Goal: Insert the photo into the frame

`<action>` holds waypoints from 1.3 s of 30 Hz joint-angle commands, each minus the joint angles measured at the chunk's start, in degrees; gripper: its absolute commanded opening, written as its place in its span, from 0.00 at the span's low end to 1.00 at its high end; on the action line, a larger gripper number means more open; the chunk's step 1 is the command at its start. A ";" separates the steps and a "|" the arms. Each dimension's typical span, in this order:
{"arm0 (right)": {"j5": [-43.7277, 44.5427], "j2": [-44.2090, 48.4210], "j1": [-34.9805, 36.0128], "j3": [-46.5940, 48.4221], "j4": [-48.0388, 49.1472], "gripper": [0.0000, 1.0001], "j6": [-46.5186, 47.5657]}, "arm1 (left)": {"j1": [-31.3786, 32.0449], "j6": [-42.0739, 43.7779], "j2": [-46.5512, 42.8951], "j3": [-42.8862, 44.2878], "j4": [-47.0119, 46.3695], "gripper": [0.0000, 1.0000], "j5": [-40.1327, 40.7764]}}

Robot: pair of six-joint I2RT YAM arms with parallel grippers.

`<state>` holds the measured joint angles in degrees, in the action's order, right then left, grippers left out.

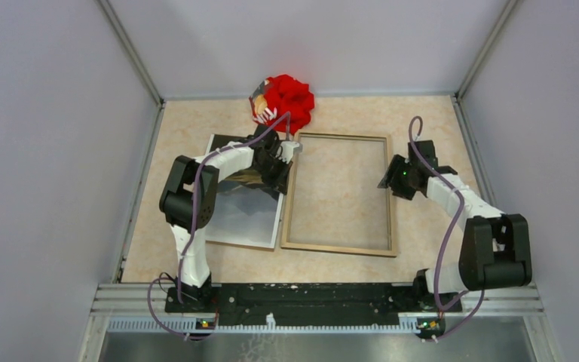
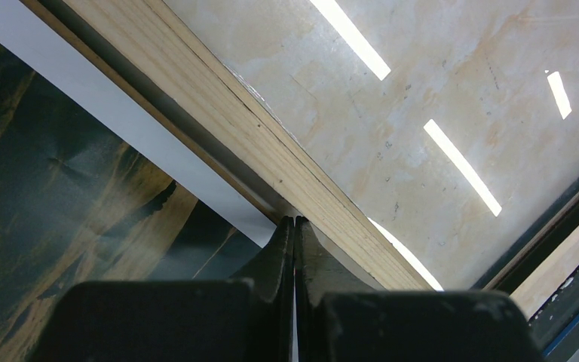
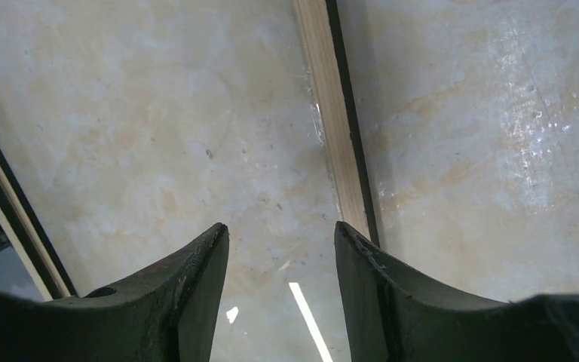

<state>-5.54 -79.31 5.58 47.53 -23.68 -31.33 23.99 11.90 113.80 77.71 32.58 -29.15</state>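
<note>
The frame [image 1: 339, 247] lies flat mid-table with its light wood back up. The photo [image 1: 241, 219] lies flat just left of it, partly under my left arm. In the left wrist view the photo [image 2: 60, 211] shows dark with golden streaks and a white edge, beside the frame's wood rail [image 2: 234, 121]. My left gripper [image 2: 294, 220] is shut, its tips at the seam between the photo's edge and that rail; in the top view the left gripper [image 1: 290, 149] is near the middle of the frame's left rail. My right gripper [image 3: 280, 230] is open and empty over the frame's right rail [image 3: 335, 136]; the top view shows this gripper [image 1: 387, 179] there too.
A red cloth bundle [image 1: 286, 98] sits at the back of the table, just beyond the frame's far left corner. Grey walls close in the table on the left, right and back. The arm bases stand on a black rail [image 1: 309, 298] at the near edge.
</note>
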 commanded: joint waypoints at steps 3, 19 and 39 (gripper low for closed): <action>2.09 -1.86 0.51 -0.29 1.73 0.54 1.53 | 0.87 0.14 0.63 0.80 -1.88 0.00 -0.44; 2.62 -6.31 2.51 -0.95 3.47 0.54 1.12 | 0.88 0.14 1.01 1.12 -1.86 0.00 -0.56; -6.42 -7.13 6.19 1.42 6.43 0.54 -4.57 | 0.96 0.19 2.25 1.22 -2.45 0.00 -1.23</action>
<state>-0.78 -85.36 9.43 48.47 -21.12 -31.66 23.97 11.90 113.91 77.91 32.71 -29.17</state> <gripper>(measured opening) 0.543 0.006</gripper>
